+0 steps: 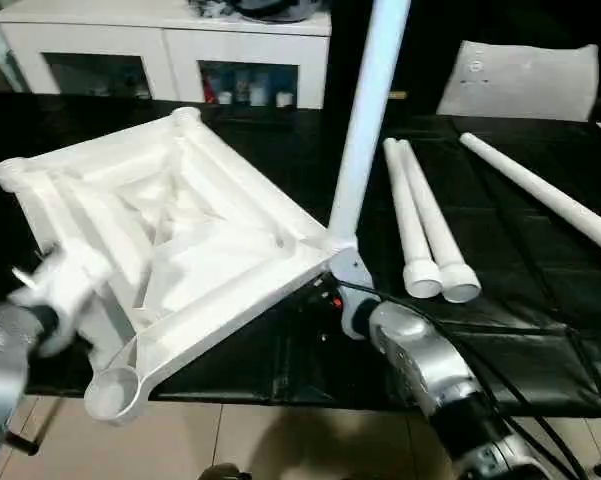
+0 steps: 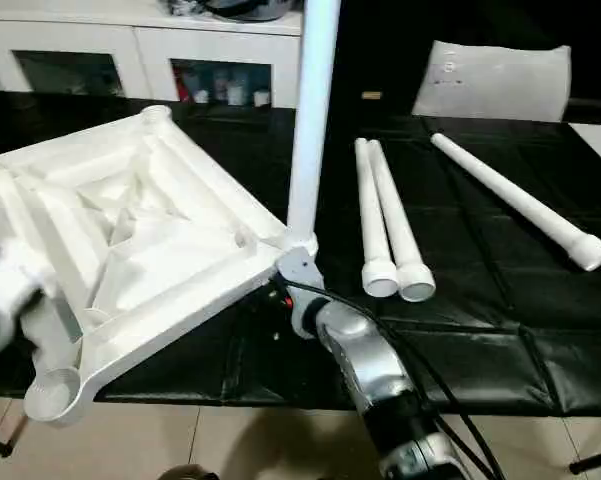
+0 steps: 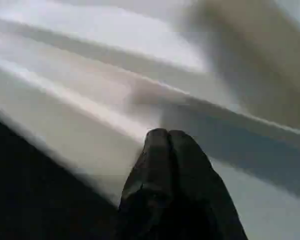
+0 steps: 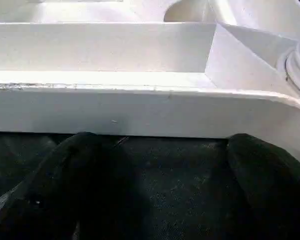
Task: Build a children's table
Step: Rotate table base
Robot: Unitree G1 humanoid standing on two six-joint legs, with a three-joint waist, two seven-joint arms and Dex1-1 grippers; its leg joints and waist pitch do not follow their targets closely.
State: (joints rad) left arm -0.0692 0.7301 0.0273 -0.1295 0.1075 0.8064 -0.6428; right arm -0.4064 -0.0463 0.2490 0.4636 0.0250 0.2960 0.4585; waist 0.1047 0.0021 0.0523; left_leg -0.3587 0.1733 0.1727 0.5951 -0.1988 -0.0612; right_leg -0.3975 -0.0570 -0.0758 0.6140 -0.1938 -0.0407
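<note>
The children's table top (image 1: pixel 170 230) lies upside down and tilted on the black work table, its ribbed underside facing up. One white leg (image 1: pixel 365 120) stands upright in the near right corner socket. Two loose legs (image 1: pixel 420 215) lie side by side to its right, and a third leg (image 1: pixel 540 190) lies farther right. My right gripper (image 4: pixel 164 150) is open just below the top's rim near that corner, its fingers (image 4: pixel 85 155) spread over the black cover. My left gripper (image 3: pixel 167 142) is shut with nothing between its fingers, its tips against the white top at its left side.
A white cabinet with glass doors (image 1: pixel 160 50) stands behind the work table. A white chair back stands at the back right. The near corner socket (image 1: pixel 115 390) hangs past the black table's front edge (image 1: pixel 280 385). Black cables (image 1: pixel 500 370) run along my right forearm.
</note>
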